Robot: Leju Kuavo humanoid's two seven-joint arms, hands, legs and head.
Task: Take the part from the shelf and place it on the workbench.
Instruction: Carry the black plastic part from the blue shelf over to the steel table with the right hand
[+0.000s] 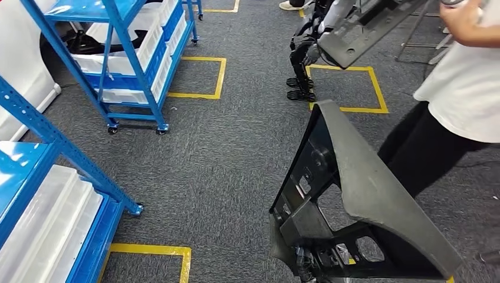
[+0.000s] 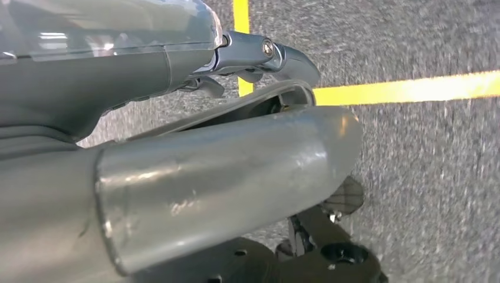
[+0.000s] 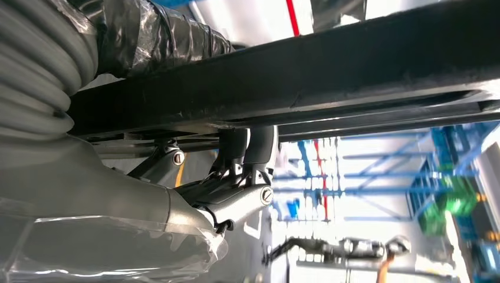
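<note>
I'm looking down at grey carpet (image 1: 236, 153) marked with yellow taped squares (image 1: 200, 76). Blue shelf racks (image 1: 127, 71) on castors stand at the far left, loaded with white bins (image 1: 150, 50), and another blue rack (image 1: 35, 177) sits close by my left side with white bins (image 1: 47, 218) on its lower level. A person in a white top and dark trousers (image 1: 448, 106) stands at the right, holding up a dark panel (image 1: 371, 26). Beyond, a second dark robot (image 1: 303, 53) stands by a yellow square.

The part (image 1: 354, 200), a large dark-grey moulded panel with cut-outs, is off the shelf and carried in front of me, low right in the head view, tilted on edge above the carpet.

In the right wrist view my right hand (image 3: 236, 177) has its fingers hooked up around the part's dark bar (image 3: 330, 76), gripping it. In the left wrist view my left hand (image 2: 236, 71) hangs over the carpet with its fingers curled in beside a grey tube; I cannot tell whether it holds anything.
</note>
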